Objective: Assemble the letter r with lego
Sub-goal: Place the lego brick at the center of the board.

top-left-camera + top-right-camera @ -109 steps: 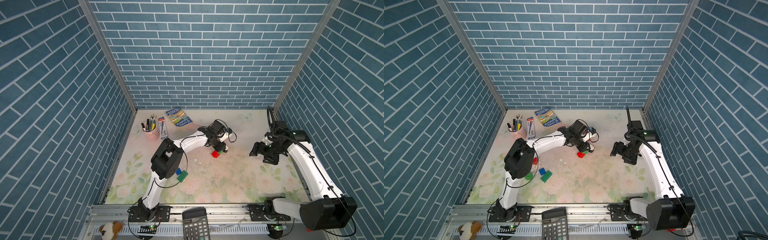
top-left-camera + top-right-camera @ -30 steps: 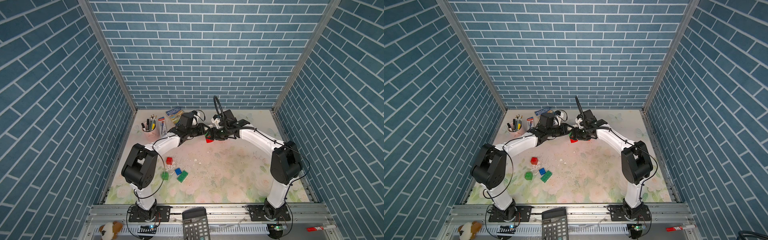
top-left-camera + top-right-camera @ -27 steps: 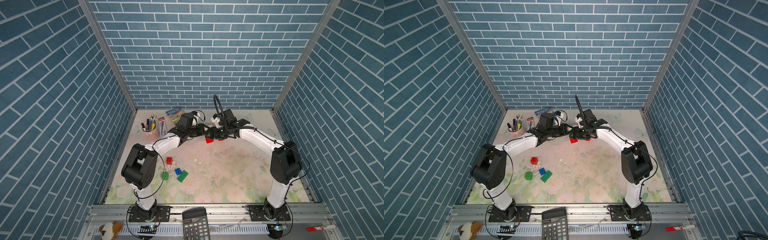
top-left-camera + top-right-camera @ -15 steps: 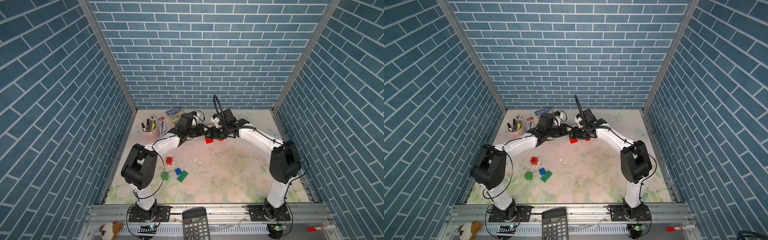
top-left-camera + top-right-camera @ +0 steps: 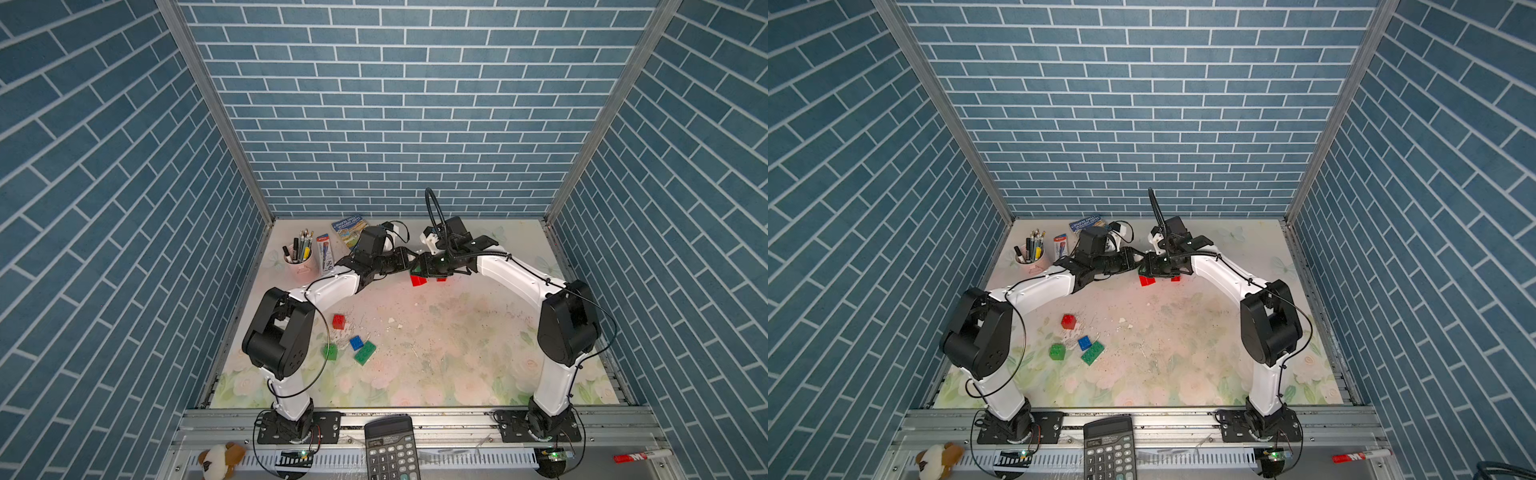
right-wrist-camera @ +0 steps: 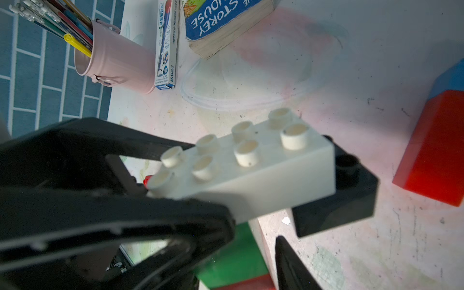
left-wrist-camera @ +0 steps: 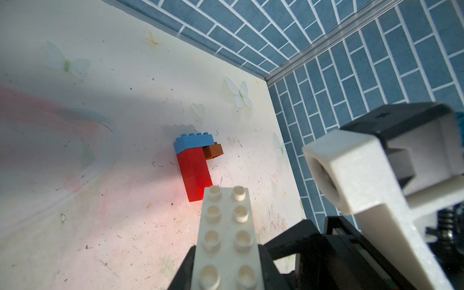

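Note:
My left gripper [image 7: 227, 253] is shut on a white oblong lego brick [image 7: 226, 226], held off the table at the back middle. A black brick [image 6: 346, 200] sits under its far end. A green brick [image 6: 236, 256] with red below it hangs under its near end. My right gripper [image 6: 238, 263] meets it head-on [image 5: 424, 268] with its jaws apart around the green brick. A strip of table shows beside the one visible finger [image 6: 288, 263]. On the table just beyond lies a built piece: two red bricks [image 7: 194, 170], a light blue top [image 7: 193, 141] and a brown brick [image 7: 213, 152].
Loose lego lies front left: a red brick [image 5: 338, 321], a blue one [image 5: 356, 342], a green square [image 5: 330, 352] and a green oblong [image 5: 365, 353]. A pink pen cup [image 5: 300, 266], a pen box [image 5: 325, 253] and a book [image 5: 351, 228] stand back left, by the wall.
Since the oldest frames my right arm has swung in from the right, and my left arm has carried its bricks to the back. Over the last second both arms barely moved.

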`<state>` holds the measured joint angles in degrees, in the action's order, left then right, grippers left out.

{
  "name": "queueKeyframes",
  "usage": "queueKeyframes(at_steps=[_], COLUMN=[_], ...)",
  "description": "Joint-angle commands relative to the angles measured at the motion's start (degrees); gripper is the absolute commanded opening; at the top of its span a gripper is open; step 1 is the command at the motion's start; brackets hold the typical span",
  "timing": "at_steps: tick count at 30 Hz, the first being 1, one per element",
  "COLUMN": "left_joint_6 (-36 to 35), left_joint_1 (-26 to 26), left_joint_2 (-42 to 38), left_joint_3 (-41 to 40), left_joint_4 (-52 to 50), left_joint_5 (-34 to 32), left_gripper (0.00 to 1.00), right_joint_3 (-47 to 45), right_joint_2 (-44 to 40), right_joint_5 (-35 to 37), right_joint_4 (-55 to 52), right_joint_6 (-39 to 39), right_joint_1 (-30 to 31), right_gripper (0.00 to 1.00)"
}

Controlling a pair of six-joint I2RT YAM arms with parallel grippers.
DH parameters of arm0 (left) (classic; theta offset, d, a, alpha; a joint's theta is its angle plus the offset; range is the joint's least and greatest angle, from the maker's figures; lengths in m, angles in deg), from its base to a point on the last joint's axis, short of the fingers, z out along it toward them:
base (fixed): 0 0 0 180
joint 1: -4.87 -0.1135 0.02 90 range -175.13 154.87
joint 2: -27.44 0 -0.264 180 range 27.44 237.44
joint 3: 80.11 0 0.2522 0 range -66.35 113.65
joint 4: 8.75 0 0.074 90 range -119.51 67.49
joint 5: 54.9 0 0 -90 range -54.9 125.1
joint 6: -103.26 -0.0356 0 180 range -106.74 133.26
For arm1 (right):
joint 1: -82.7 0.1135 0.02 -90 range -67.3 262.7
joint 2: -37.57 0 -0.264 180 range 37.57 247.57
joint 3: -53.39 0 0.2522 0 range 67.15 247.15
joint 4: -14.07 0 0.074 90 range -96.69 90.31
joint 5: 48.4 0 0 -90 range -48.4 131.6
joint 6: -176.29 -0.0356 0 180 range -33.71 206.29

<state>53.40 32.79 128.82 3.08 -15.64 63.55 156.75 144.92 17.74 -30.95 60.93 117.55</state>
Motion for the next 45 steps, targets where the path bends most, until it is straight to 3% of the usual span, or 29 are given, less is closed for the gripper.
queueKeyframes(at_steps=[1,6,12,22,30,35,45], left_joint_6=[-0.3,-0.5,-0.8,-3.2,-4.4,-8.4,-15.1], left_joint_1=[1.0,1.3,1.4,1.2,-3.2,-5.6,-6.9], left_joint_2=[-2.2,-2.6,-3.3,-4.0,-9.1,-16.8,-27.5], left_joint_3=[-1.0,-1.3,-1.7,-1.0,-8.0,-12.7,-13.3], left_joint_4=[0.3,0.6,1.2,-1.1,-2.9,-8.8,-28.8], left_joint_5=[2.1,2.0,2.1,0.7,-2.5,-7.6,-24.7], left_gripper=[0.27,0.33,0.39,0.74,0.82,0.87,0.96], right_joint_3=[2.0,2.2,2.1,3.4,4.0,6.2,13.8], right_joint_2=[0.8,0.6,0.1,0.7,1.9,4.4,13.2], right_joint_5=[-0.4,-0.3,0.1,1.7,4.6,6.2,9.3], right_joint_4=[1.3,1.0,0.3,-2.0,-6.2,-8.6,-13.4], right_joint_6=[1.8,2.2,2.6,3.6,5.7,5.9,5.9], right_joint_1=[0.2,0.3,0.3,0.3,0.3,0.3,1.3], right_gripper=[0.47,0.38,0.35,0.32,0.31,0.31,0.3])
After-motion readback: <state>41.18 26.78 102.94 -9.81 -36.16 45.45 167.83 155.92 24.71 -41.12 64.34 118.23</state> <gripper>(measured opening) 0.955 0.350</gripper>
